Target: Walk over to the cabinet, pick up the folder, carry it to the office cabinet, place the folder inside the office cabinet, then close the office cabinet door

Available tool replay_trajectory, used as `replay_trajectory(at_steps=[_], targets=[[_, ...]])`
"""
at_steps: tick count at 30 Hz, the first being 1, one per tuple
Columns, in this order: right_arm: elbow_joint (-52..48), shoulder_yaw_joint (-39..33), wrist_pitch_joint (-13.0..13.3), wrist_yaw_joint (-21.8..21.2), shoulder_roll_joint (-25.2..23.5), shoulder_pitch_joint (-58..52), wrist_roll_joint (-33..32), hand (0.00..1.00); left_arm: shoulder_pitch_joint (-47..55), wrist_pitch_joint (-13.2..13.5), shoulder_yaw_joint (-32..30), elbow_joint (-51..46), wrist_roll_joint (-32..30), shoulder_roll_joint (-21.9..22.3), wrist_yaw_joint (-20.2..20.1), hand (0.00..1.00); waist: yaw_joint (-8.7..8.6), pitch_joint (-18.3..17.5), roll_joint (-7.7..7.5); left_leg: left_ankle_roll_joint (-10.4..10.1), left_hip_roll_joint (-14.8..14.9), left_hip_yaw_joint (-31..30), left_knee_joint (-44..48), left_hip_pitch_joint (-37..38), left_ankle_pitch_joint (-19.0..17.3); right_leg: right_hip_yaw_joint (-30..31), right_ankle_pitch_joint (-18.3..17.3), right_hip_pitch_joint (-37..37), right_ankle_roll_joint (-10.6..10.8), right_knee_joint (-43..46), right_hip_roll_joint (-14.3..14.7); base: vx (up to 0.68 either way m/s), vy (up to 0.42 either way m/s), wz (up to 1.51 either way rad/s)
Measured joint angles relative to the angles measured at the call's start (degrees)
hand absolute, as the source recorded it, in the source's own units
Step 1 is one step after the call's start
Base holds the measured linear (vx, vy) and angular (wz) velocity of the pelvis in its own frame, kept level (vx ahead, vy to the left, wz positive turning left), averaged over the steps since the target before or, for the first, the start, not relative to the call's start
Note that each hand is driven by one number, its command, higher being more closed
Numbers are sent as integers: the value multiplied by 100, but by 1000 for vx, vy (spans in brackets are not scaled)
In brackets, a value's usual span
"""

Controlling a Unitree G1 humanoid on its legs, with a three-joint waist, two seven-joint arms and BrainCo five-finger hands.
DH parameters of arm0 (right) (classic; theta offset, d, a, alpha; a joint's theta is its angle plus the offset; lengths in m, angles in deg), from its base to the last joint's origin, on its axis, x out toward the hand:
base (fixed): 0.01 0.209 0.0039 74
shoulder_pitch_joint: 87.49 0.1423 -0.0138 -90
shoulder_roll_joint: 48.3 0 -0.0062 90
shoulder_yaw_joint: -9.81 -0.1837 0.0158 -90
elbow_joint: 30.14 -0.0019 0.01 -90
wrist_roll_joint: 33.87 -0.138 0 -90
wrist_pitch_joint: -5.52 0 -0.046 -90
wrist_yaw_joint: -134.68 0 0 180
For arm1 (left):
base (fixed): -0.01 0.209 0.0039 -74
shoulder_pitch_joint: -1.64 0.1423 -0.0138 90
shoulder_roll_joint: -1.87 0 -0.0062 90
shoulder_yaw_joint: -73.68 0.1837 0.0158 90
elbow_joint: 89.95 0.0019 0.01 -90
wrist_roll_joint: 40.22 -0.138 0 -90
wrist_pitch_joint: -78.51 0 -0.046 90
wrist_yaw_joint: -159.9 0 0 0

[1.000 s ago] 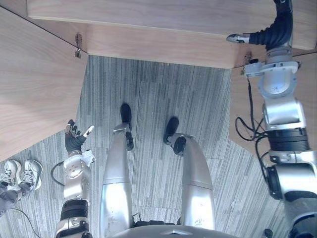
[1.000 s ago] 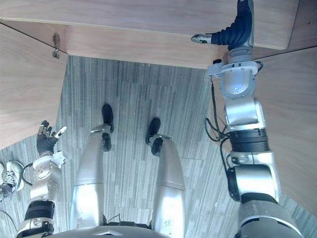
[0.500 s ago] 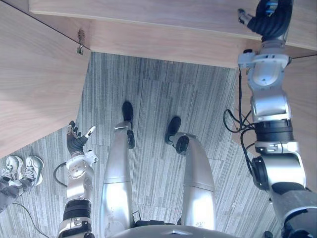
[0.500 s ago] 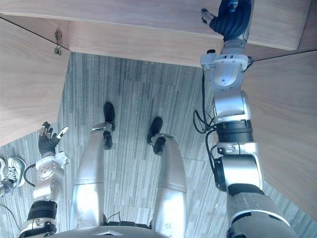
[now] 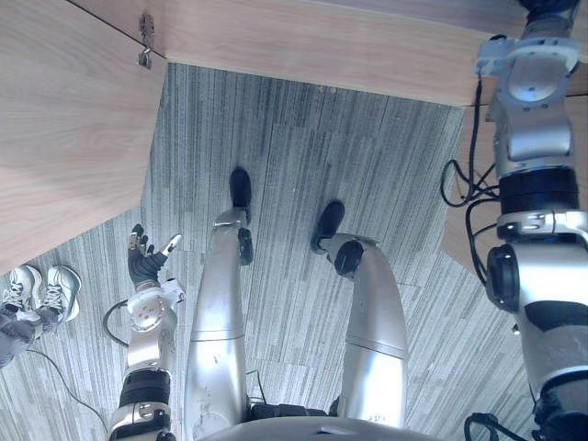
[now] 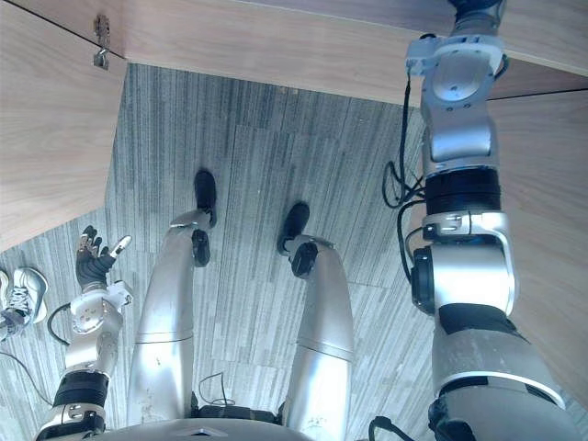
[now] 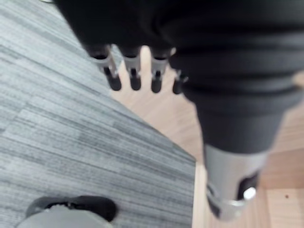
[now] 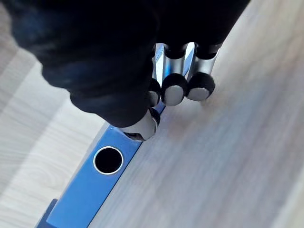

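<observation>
A blue folder (image 8: 90, 190) with a round finger hole in its spine stands against pale wood in the right wrist view. My right hand (image 8: 173, 90) is shut against that spine, fingers curled and nothing in its grip. In the eye views the right arm (image 5: 537, 138) reaches straight up into the wooden cabinet (image 5: 322, 46). My left hand (image 5: 144, 262) hangs low beside my left leg, open with straight fingers (image 7: 133, 80) and nothing in it.
An open wooden cabinet door (image 5: 64, 138) with a metal hinge (image 5: 145, 55) stands at the left, another door panel (image 6: 551, 230) at the right. Grey striped carpet (image 5: 303, 156) lies between them. A person's white shoes (image 5: 37, 299) stand at the far left.
My right arm has stretched further up into the cabinet and its fingers have curled shut. The picture has shifted a little. The left hand has stayed as it was.
</observation>
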Motion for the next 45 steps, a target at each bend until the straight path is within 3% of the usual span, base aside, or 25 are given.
replay_trajectory(at_steps=[13, 31, 36, 45], targets=[[1083, 422, 15, -14, 152, 1094, -667, 100, -3, 58, 3, 111, 165, 5, 18, 0, -19, -1, 1, 4, 4, 13, -35, -70, 8, -10, 13, -77, -50, 3, -6, -11, 4, 0], [1203, 380, 12, 29, 107, 1125, -1090, 100, -33, 111, -34, 68, 323, 209, 21, 0, -71, -18, 4, -47, -25, -10, -356, 168, 237, -79, 95, 92, -138, -165, -1, -21, 1, 3], [-346, 172, 20, 154, -121, 189, -1066, 100, -141, 101, -50, 60, 320, 200, 42, 0, -87, -23, 2, -45, 132, -3, -116, 303, 103, -94, 92, 330, -133, -170, 118, -30, 1, -14], [-4092, -129, 132, 250, -803, -2867, 84, 100, -347, -131, -56, 62, 44, 212, 136, 0, -234, -46, -30, -10, 236, 49, 198, 942, -221, 49, -30, 980, -40, -63, 204, -19, 7, -9]])
